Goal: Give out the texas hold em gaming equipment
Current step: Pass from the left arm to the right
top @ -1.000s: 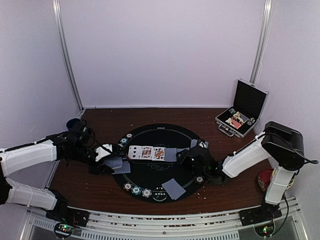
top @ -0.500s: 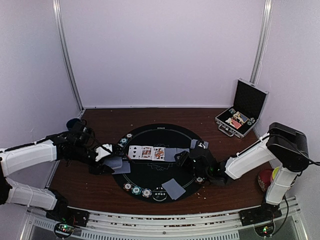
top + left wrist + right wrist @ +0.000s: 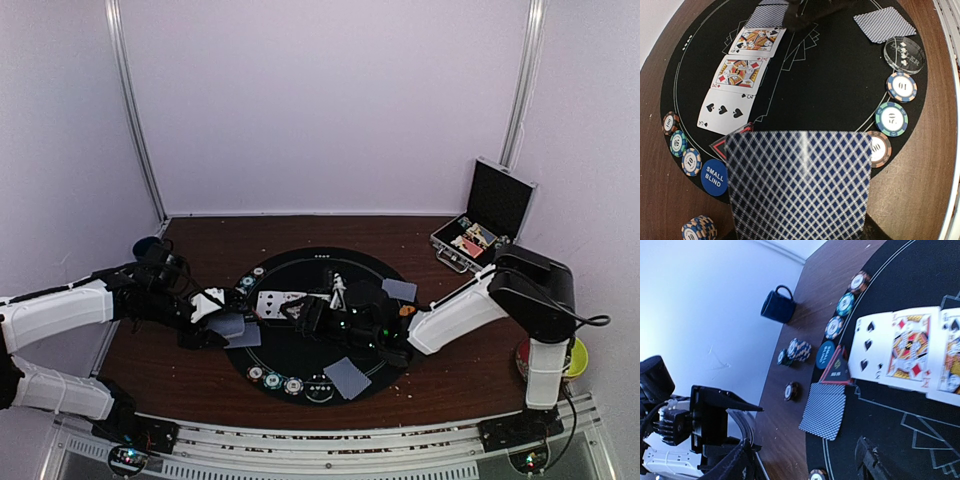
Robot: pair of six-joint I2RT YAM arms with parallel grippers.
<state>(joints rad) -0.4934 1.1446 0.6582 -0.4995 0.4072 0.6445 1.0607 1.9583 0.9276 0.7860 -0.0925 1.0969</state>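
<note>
My left gripper [image 3: 212,330] is at the left rim of the black round mat [image 3: 310,350], shut on a face-down playing card [image 3: 799,185] that hides its fingers. My right gripper [image 3: 295,312] is open and empty, low over the face-up cards [image 3: 740,74] and pointing at the held card [image 3: 824,410]. A red triangle marker [image 3: 836,369] and a blue disc [image 3: 826,354] lie just beyond that card. Striped chips [image 3: 891,119] line the front rim and others [image 3: 677,142] the left rim. Face-down cards [image 3: 347,375] [image 3: 399,290] and an orange disc [image 3: 405,310] lie on the mat.
A chip stack [image 3: 799,349] and a single chip [image 3: 791,390] sit on the wood left of the mat. A dark blue mug [image 3: 148,245] stands at the far left. The open black case [image 3: 485,225] is at the back right. The red and yellow bowls [image 3: 535,358] sit by the right arm's base. A clear dealer button [image 3: 904,50] lies near the front chips.
My right arm has swung left across the mat from its right rim to over the face-up cards, uncovering a face-down card and the orange disc. My left arm and its card have not moved.
</note>
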